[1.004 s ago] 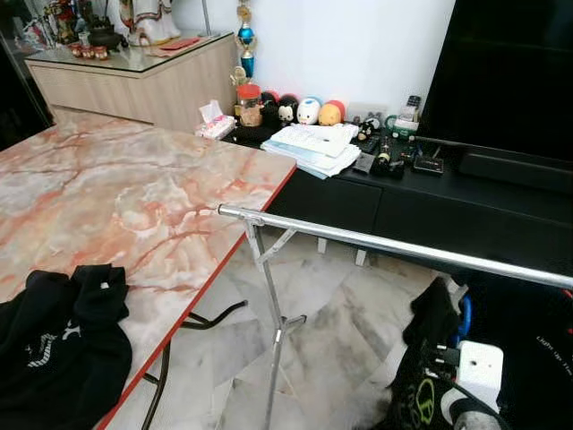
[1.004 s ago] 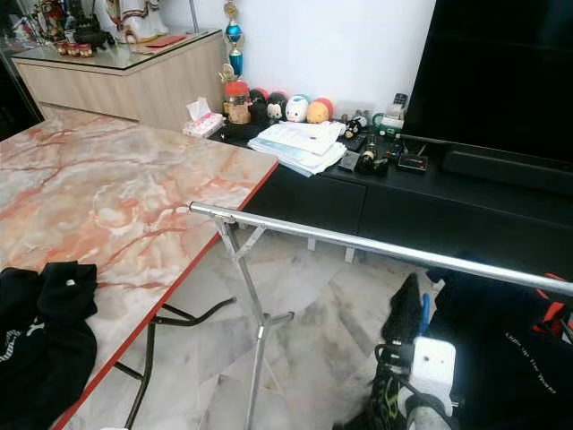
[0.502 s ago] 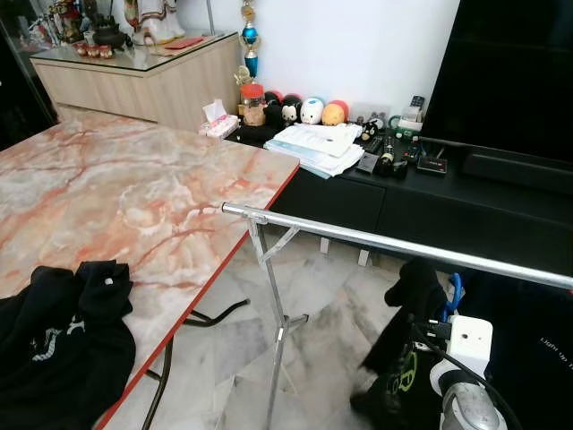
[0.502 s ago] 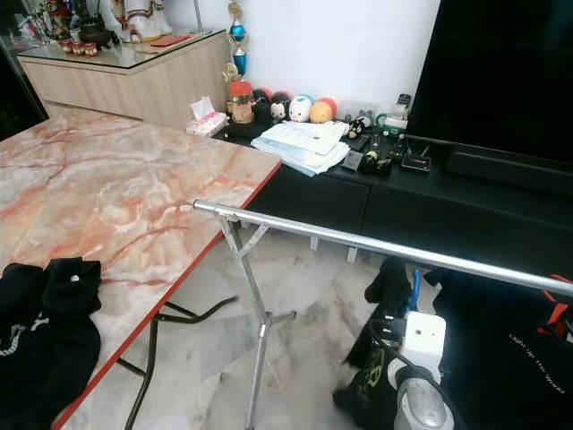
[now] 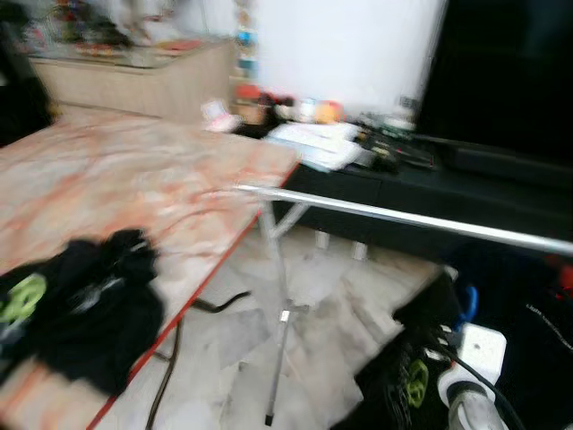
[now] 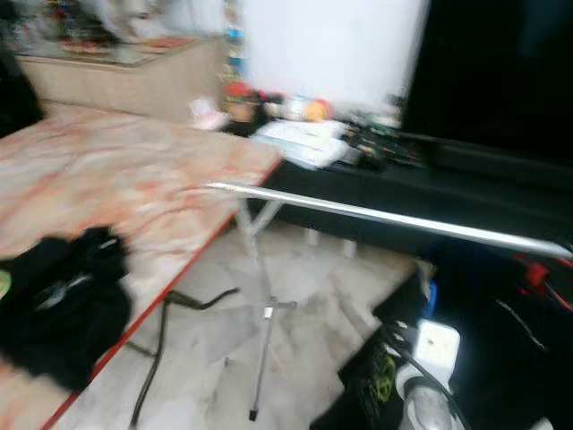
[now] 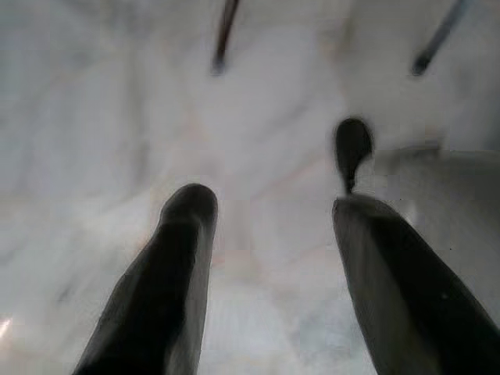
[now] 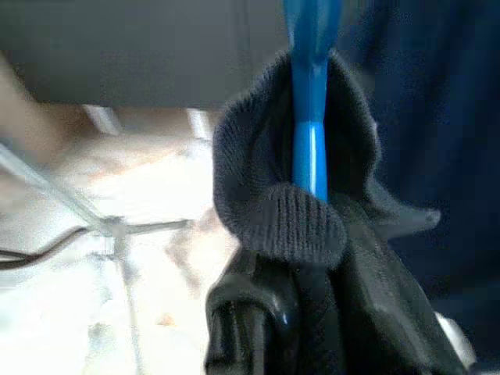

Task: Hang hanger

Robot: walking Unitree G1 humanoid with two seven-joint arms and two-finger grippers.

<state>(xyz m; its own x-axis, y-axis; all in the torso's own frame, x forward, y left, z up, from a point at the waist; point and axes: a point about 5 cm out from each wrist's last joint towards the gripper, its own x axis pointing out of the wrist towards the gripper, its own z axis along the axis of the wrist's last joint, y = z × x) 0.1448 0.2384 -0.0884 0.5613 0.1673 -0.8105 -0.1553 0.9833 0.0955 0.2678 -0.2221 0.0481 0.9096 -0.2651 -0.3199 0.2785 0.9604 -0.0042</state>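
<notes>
Blurred living room, marble floor: my right gripper [image 8: 312, 258] clamps the blue hanger [image 8: 311, 117] below the horizontal rail [image 5: 403, 219]; my left gripper [image 7: 273, 234] hangs open.

You are looking at a blurred room with a pale marble-tile floor [image 5: 331, 296]. On your left stands an orange-veined marble table [image 5: 116, 197] with a red edge. Behind it sits a light wooden cabinet [image 5: 134, 76] against a white wall [image 5: 340, 45]. A low black console [image 5: 421, 193] runs along that wall, cluttered with papers [image 5: 318, 143], under a large dark screen [image 5: 501, 72].
</notes>
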